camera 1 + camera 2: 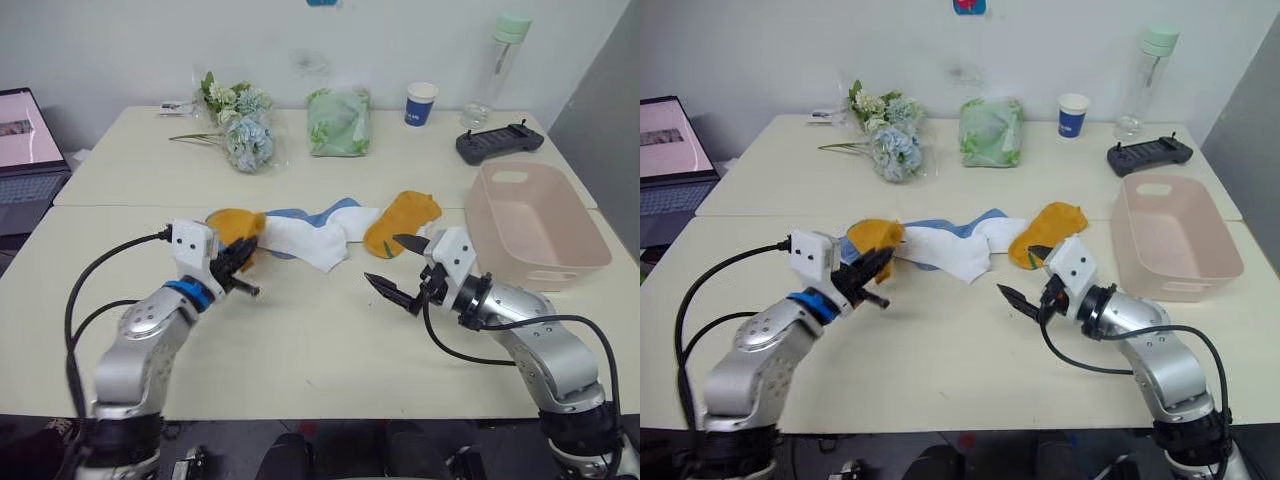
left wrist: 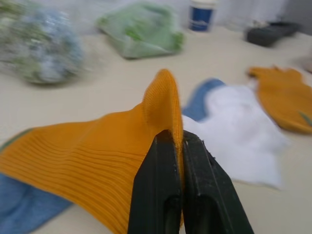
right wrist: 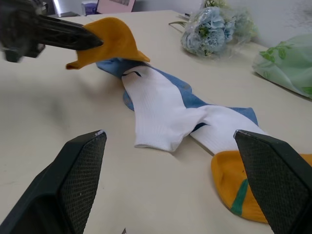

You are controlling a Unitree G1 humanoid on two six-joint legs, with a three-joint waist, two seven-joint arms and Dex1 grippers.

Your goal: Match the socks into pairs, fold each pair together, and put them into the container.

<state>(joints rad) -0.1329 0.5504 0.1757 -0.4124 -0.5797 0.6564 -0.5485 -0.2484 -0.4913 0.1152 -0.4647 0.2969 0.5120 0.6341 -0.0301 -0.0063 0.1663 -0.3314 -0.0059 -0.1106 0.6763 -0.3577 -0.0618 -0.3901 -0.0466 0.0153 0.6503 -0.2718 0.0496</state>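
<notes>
My left gripper (image 1: pixel 240 262) is shut on a fold of a mustard-yellow sock (image 2: pixel 97 161), which is lifted at the left end of the sock pile. Two white socks (image 1: pixel 310 238) lie across a light blue sock (image 1: pixel 335 208) in the middle of the table. A second mustard-yellow sock (image 1: pixel 402 222) with a green mark lies flat at the right end. My right gripper (image 1: pixel 388 262) is open just in front of that sock and holds nothing. To its right stands the pale pink container (image 1: pixel 575 262), with nothing visible inside it.
Along the far table edge are a bunch of flowers (image 1: pixel 240 125), a green bundle in plastic (image 1: pixel 340 122), a blue-and-white cup (image 1: pixel 421 103), a clear bottle (image 1: pixel 500 65) and a black controller (image 1: pixel 498 143). A laptop (image 1: pixel 25 150) sits at the far left.
</notes>
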